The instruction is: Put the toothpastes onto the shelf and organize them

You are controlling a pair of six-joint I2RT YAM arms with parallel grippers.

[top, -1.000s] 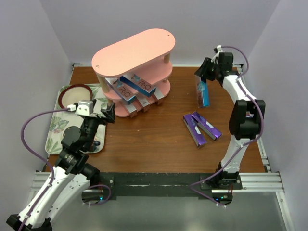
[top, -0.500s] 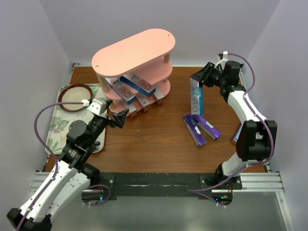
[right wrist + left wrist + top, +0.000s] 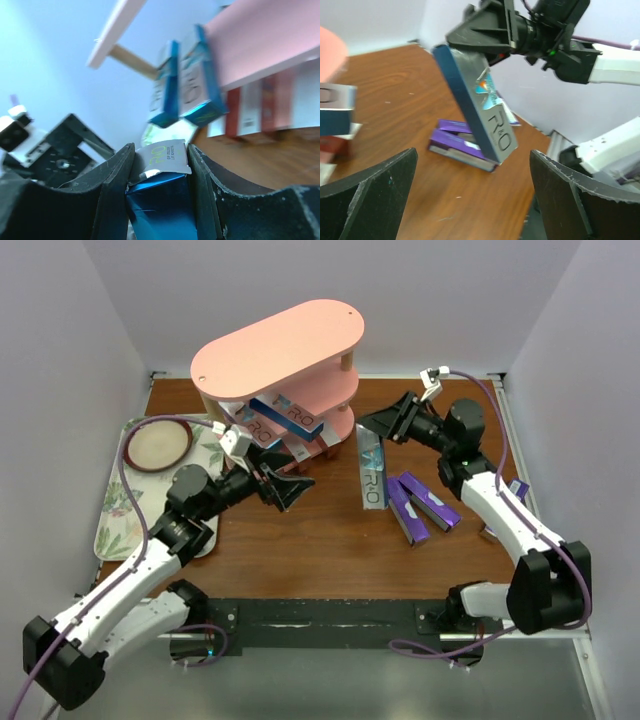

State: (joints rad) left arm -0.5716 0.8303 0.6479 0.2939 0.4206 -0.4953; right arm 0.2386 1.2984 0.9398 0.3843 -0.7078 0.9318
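Observation:
The pink three-tier shelf (image 3: 280, 360) stands at the back left, with blue toothpaste boxes (image 3: 285, 415) on its middle tier and red and white ones (image 3: 305, 452) on the bottom tier. My right gripper (image 3: 385, 425) is shut on the top end of a blue toothpaste box (image 3: 370, 478), which hangs near upright over the table right of the shelf. It also shows in the left wrist view (image 3: 480, 115) and between the right fingers (image 3: 160, 200). Two purple boxes (image 3: 420, 505) lie on the table. My left gripper (image 3: 290, 488) is open and empty, left of the held box.
A floral tray (image 3: 115, 505) with a round dish (image 3: 157, 442) lies at the left edge behind my left arm. Something small and purple (image 3: 517, 487) shows behind the right forearm. White walls close in the table on three sides.
My right gripper has carried the blue box left, to just right of the shelf. My left arm has swung right, from over the tray to in front of the shelf.

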